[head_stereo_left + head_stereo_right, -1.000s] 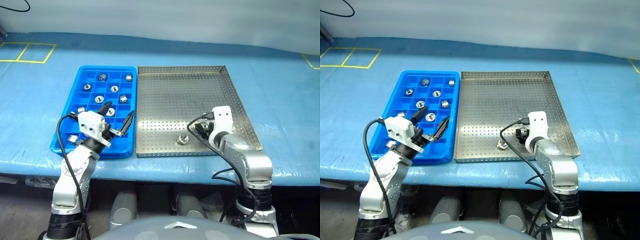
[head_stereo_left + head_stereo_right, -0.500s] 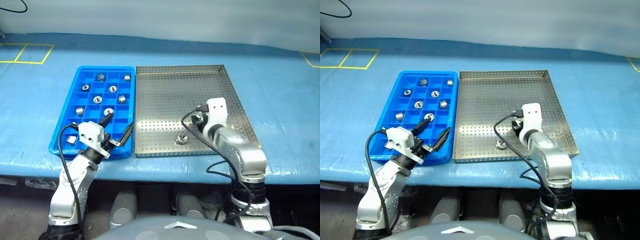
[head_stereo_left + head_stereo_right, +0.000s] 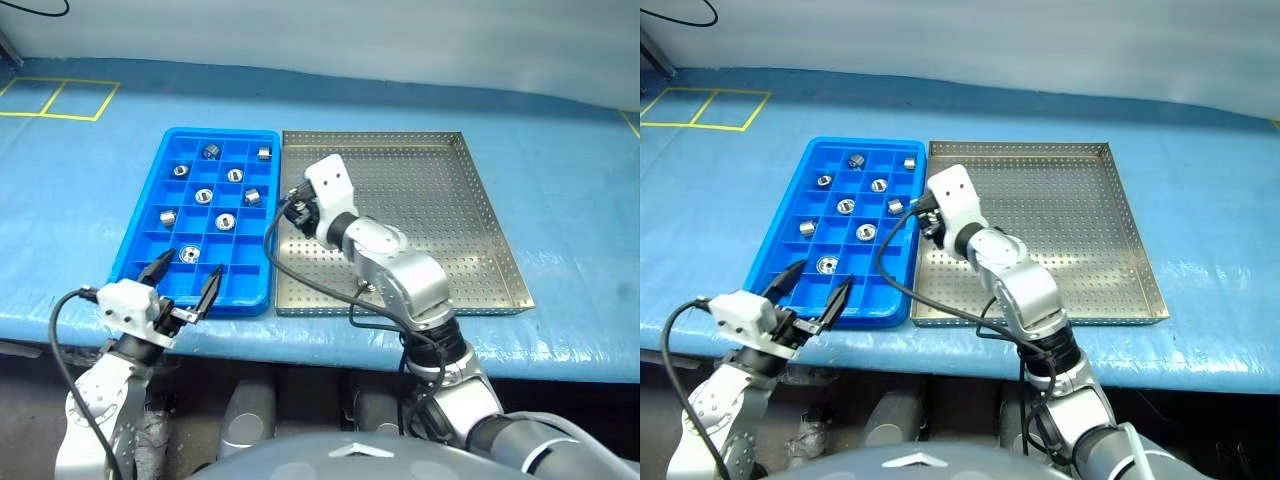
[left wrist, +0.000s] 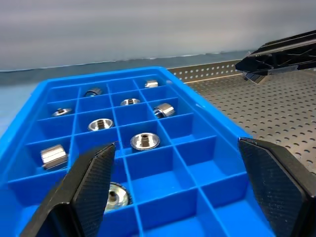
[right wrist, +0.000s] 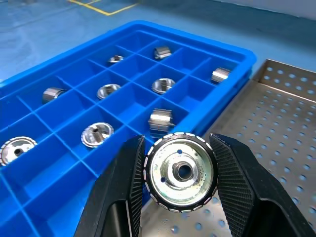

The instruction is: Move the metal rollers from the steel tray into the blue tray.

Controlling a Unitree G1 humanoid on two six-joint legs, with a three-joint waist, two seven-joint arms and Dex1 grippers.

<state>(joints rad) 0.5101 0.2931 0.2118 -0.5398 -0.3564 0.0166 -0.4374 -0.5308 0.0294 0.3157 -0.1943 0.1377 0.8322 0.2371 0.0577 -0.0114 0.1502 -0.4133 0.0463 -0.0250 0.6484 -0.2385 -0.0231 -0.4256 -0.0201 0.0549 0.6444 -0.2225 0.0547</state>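
1. Metal rollers (image 3: 204, 196) are seen in several cells of the blue tray (image 3: 135, 232); nine are counted there, some lying on their side and some with the hole facing up.
2. One more roller (image 5: 180, 172) is clamped between the two black fingers of the right end effector (image 5: 180, 177), with its dark central hole turned toward the wrist camera.
3. The right end effector (image 3: 296, 209) is held above the left edge of the steel tray (image 3: 480, 215), just beside the rim of the blue tray.
4. The left end effector (image 3: 184, 283) is spread wide and holds nothing; it is located at the near edge of the blue tray.
5. Both trays are placed side by side, touching, on the table (image 3: 560, 180) covered in blue.
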